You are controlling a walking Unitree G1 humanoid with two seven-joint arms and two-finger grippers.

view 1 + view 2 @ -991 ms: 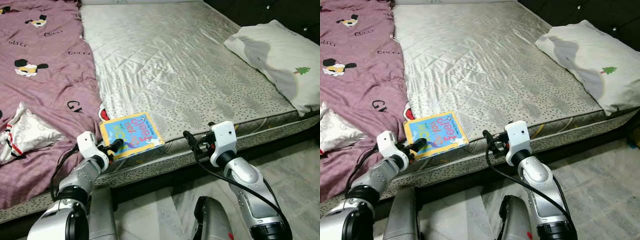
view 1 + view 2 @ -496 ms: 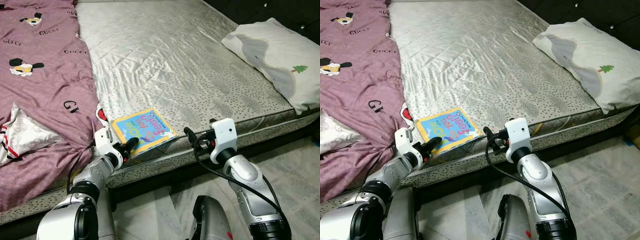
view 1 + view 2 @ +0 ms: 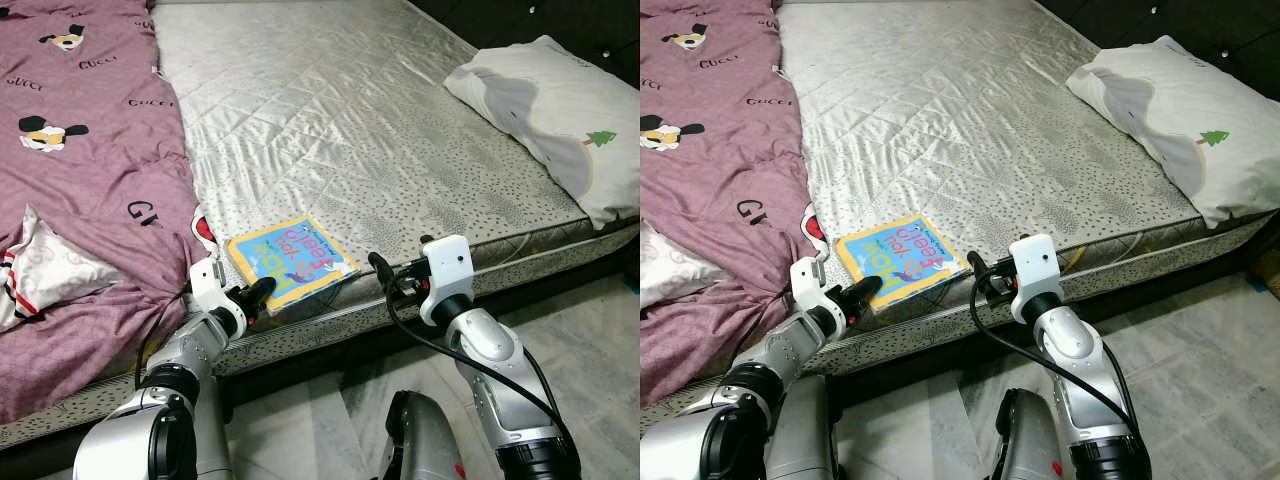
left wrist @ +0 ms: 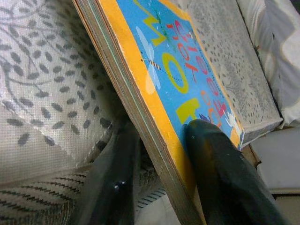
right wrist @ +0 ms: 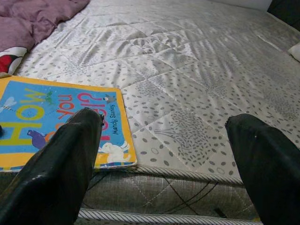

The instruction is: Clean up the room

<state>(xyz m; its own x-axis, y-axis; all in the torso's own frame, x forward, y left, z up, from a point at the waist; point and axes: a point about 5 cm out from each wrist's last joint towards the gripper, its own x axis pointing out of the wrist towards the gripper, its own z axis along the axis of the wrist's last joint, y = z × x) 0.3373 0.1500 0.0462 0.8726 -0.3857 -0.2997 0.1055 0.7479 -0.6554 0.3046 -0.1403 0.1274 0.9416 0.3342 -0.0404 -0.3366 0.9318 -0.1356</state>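
A thick children's board book (image 3: 291, 260) with a blue cover and yellow border lies at the front edge of the silver mattress (image 3: 350, 130). My left gripper (image 3: 258, 291) is shut on the book's near corner; in the left wrist view one black finger (image 4: 220, 164) presses the cover and the other sits under the book (image 4: 159, 89), whose gripped corner is lifted off the mattress. My right gripper (image 3: 381, 272) hovers open just right of the book at the mattress edge, holding nothing; the right wrist view shows the book (image 5: 56, 122) ahead of its spread fingers (image 5: 61, 164).
A purple printed quilt (image 3: 80, 160) covers the bed's left side, with a white cloth (image 3: 50, 265) on it. A white pillow (image 3: 560, 120) lies at the right. Grey tiled floor (image 3: 590, 350) runs along the bed's front.
The left gripper has lifted the gripped corner of the book slightly off the mattress edge and nudged it right. The right gripper has stayed in place, open.
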